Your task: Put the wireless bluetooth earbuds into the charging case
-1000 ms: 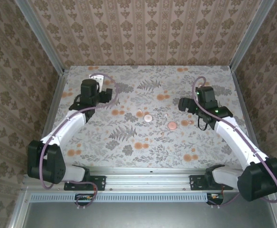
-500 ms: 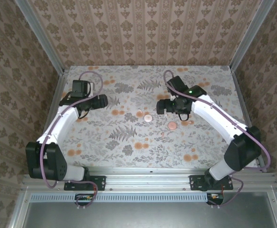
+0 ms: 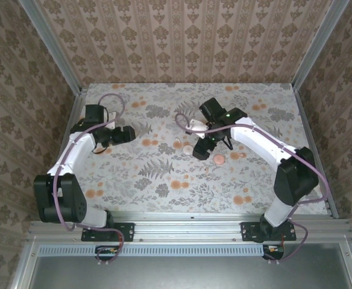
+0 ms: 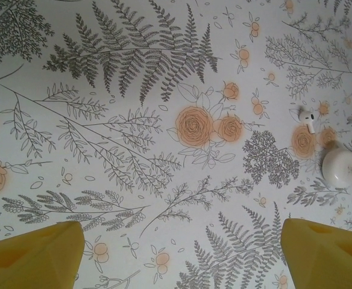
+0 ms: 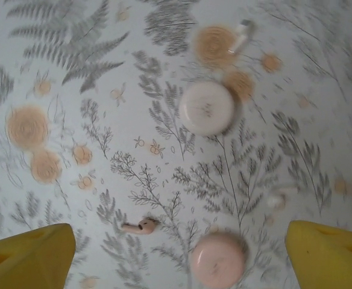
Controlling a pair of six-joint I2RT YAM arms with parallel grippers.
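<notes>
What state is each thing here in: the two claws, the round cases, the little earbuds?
Left gripper, open, holding nothing.
Right gripper, open, holding nothing.
White case, shut, flat on the table.
Pink case, apparently shut, flat on the table.
White earbud, loose on the table, outside any case.
Pinkish earbud, loose on the table.
Second white earbud, loose, blurred.

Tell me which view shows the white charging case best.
Right wrist: the white charging case sits whole and largest, though slightly blurred. Left wrist shows it small near the right edge; top external, a tiny disc.
</notes>
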